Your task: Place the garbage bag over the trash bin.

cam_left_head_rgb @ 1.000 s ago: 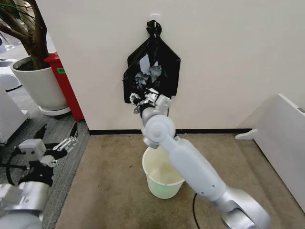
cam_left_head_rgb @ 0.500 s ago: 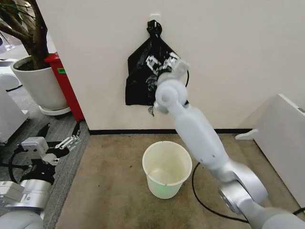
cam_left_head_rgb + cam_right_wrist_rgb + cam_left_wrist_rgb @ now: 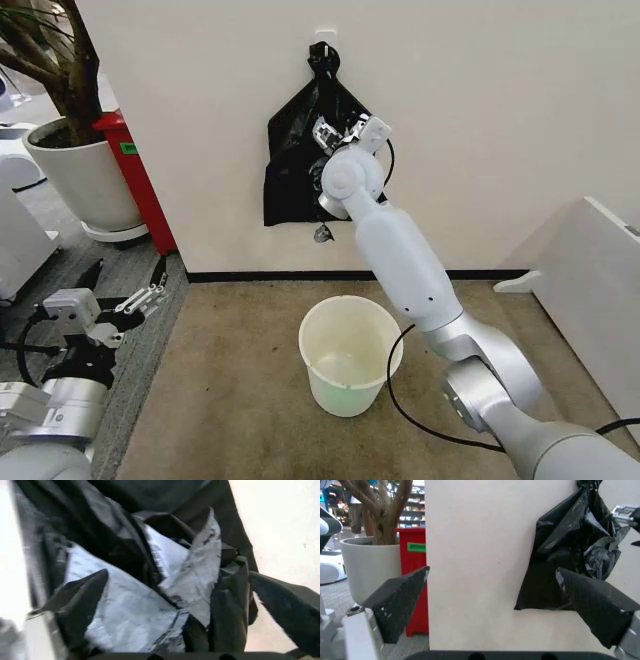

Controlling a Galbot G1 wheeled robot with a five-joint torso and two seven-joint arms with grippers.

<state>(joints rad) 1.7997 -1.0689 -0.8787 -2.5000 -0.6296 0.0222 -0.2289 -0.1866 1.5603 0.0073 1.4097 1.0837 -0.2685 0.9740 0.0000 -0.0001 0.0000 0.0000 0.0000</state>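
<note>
- The plant pot (image 3: 85, 180) and a red cabinet (image 3: 140, 185) stand by the wall's left corner, away from the work.
- The left tool (image 3: 135, 300) waits low at the robot's left side, over the grey floor beside the carpet. Its fingers (image 3: 397, 602) are spread wide and hold nothing; in its wrist view it faces the wall and the bag.
- The bag (image 3: 300, 165) hangs flat against the wall (image 3: 480, 120), knotted at the top on a hook, above the back edge of the carpet and up-left of the bin.
- The bin (image 3: 350, 355) stands upright and unlined on the carpet (image 3: 230, 400) near the wall, well below the bag.
- The right tool (image 3: 335, 135) is raised to the bag's right half, at or just off the crinkled plastic. In its wrist view the two fingers (image 3: 82, 592) stand apart either side of a fold of bag (image 3: 165, 570), not yet pinching it: released, I judge.
- Step in hand: reaching for the bag on the wall; nothing covers the bin yet.
- Next, by my reckoning: clench on that fold, then lift to free the knot from the hook without tearing the thin film.
</note>
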